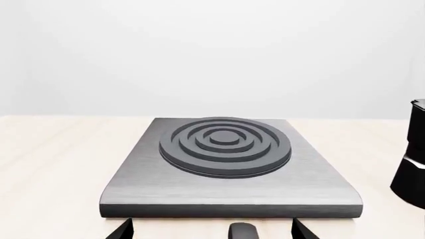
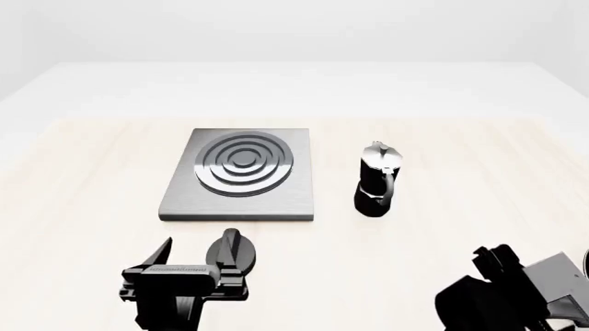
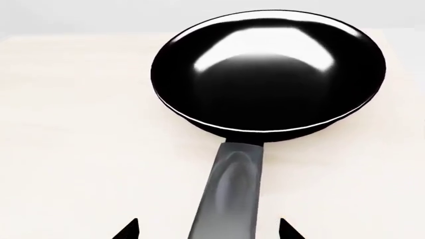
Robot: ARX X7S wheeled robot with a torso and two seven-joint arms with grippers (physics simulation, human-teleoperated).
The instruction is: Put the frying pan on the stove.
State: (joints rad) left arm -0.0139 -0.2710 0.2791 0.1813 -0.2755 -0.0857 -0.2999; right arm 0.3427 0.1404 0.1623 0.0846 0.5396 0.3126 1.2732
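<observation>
The frying pan [image 3: 269, 69], round and glossy black with a long dark grey handle [image 3: 229, 194], lies on the light wooden table in the right wrist view. My right gripper [image 3: 208, 231] is open, its fingertips on either side of the handle's end without touching it. The stove [image 2: 241, 172], a dark grey slab with raised concentric rings, lies at mid-table and fills the left wrist view [image 1: 229, 164]. My left gripper [image 1: 212, 231] is open and empty, low over the table just in front of the stove's near edge. In the head view the pan is mostly out of frame at the right.
A small round black knob [image 1: 242, 231] lies between my left fingertips, also in the head view [image 2: 230, 249]. A black moka pot with silver lid [image 2: 377, 181] stands right of the stove, at the left wrist view's edge [image 1: 411, 159]. My right arm [image 2: 501, 293] is low at the right.
</observation>
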